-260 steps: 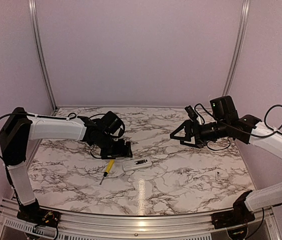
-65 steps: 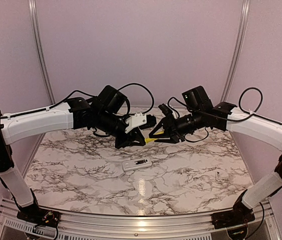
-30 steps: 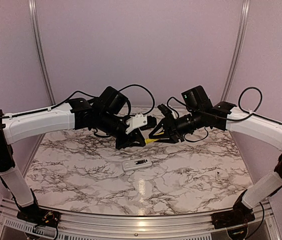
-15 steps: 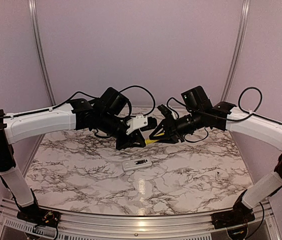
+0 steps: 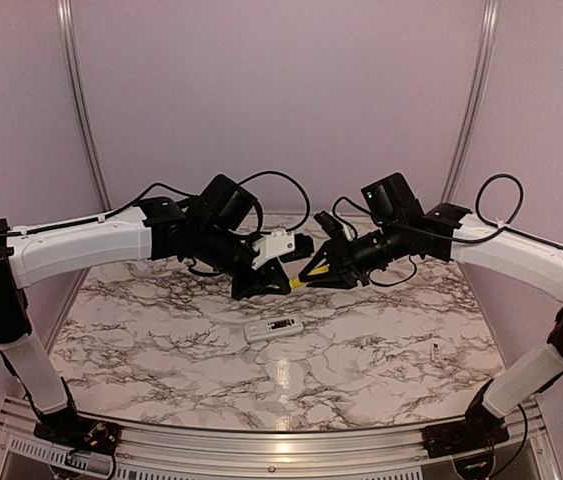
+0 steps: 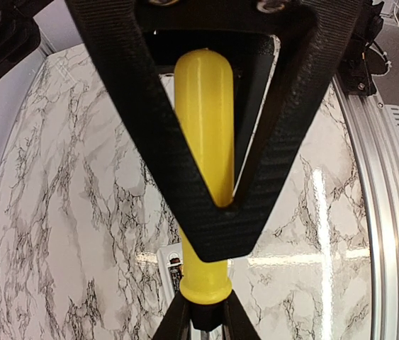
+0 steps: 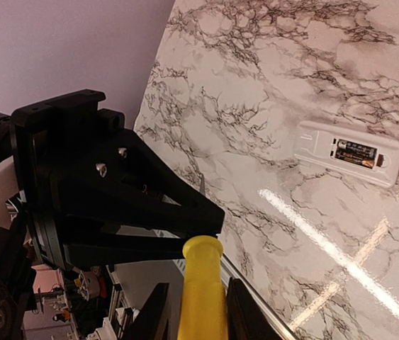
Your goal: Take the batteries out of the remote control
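Note:
High above the table my two grippers meet tip to tip around a yellow-handled screwdriver (image 5: 302, 281). My left gripper (image 5: 288, 283) (image 6: 203, 323) is shut on the black collar at the base of the yellow handle (image 6: 205, 142). My right gripper (image 5: 314, 270) (image 7: 198, 312) is closing on the handle (image 7: 203, 290), one finger on each side. Below them the white remote control (image 5: 271, 328) (image 7: 327, 145) lies flat on the marble, its back compartment open. The dark batteries (image 7: 357, 153) sit inside it. In the left wrist view the remote (image 6: 168, 263) is mostly hidden behind the handle.
A tiny pale screw (image 5: 434, 350) lies on the marble table (image 5: 361, 350) at the right. Purple walls enclose the back and sides, and an aluminium rail (image 5: 261, 440) runs along the near edge.
My right gripper's jaws have narrowed onto the yellow handle and edged slightly toward the left gripper. The left gripper has risen and moved sideways, and the remote has stayed in place.

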You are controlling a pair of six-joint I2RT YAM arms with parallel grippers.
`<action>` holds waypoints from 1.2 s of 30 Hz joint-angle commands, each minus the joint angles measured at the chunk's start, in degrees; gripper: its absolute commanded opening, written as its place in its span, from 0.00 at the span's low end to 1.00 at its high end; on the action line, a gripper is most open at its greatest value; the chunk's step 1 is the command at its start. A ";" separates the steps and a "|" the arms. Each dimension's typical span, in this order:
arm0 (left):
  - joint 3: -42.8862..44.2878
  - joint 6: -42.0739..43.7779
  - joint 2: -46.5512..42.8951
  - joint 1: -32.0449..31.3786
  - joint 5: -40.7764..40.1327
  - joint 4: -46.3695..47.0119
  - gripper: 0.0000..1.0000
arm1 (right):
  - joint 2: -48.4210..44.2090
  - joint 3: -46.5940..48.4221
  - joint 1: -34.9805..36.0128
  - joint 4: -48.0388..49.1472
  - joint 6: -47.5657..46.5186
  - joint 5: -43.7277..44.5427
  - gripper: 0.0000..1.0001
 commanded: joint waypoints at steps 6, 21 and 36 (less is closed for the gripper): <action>0.69 0.49 0.74 -0.27 1.37 -0.35 0.00 | 0.34 2.42 0.56 0.30 -0.27 1.29 0.26; -0.24 -0.12 -0.42 -0.27 1.11 0.16 0.00 | 0.89 2.69 1.08 -1.66 -0.80 0.95 0.00; -18.32 -11.96 -16.60 -0.28 0.95 21.13 0.99 | -2.57 3.81 1.14 -6.84 -3.04 8.61 0.00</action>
